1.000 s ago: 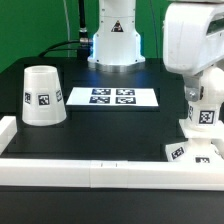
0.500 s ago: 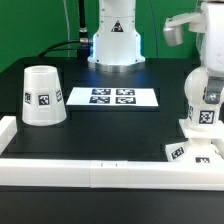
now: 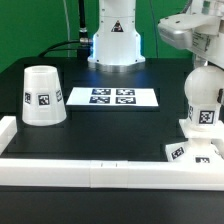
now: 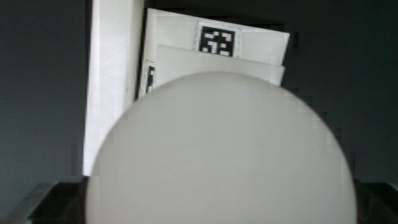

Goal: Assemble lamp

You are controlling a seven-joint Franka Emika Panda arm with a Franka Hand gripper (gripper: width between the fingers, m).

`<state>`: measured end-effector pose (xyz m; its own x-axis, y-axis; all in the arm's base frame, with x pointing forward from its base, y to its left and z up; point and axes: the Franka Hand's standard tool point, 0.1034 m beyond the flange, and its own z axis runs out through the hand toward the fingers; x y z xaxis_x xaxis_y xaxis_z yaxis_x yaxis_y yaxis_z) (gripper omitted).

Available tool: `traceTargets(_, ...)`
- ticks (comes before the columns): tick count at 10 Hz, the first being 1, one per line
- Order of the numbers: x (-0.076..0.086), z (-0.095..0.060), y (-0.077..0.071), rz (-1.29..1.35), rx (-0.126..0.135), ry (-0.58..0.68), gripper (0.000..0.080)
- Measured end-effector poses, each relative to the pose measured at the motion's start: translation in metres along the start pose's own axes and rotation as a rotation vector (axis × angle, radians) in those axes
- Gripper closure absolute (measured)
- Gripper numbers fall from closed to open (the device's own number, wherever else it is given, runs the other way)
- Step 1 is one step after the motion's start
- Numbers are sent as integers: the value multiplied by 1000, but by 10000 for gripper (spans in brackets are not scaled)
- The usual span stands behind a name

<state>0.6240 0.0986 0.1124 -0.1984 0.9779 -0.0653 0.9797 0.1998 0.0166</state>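
Bulb (image 3: 203,100) upright on the base (image 3: 190,151), gripper (image 3: 197,52) fingers around it.
The shade (image 3: 42,96) stands well apart at the exterior view's left; the fingers are spread wide.

Exterior view is bright and even but low-res and a bit soft. The white cup-like plastic shade (image 3: 42,95) is nearly blown out, brightest on top, with faint shadows on the matte black bench (image 3: 110,135). Wrist view is way dimmer. The rounded white plastic bulb (image 4: 217,150) is just a grey out-of-focus blob with dark corners.
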Motion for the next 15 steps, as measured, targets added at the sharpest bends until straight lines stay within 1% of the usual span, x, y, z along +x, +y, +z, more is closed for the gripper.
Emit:
traceTargets(1,-2,0,0,-40,0,-2,100)
traceTargets(2,-4,0,0,-99,0,-10,127)
traceTargets(3,-5,0,0,-110,0,-12,127)
traceTargets(4,-6,0,0,-100,0,-12,223)
traceTargets(7,-6,0,0,-45,0,-11,223)
traceTargets(10,-6,0,-1,259,5,1,223)
traceTargets(11,-6,1,-3,358,25,1,222)
traceTargets(13,-5,1,-2,571,65,7,222)
traceTargets(14,-5,1,-1,661,75,7,222)
traceTargets(15,-4,1,0,759,80,12,222)
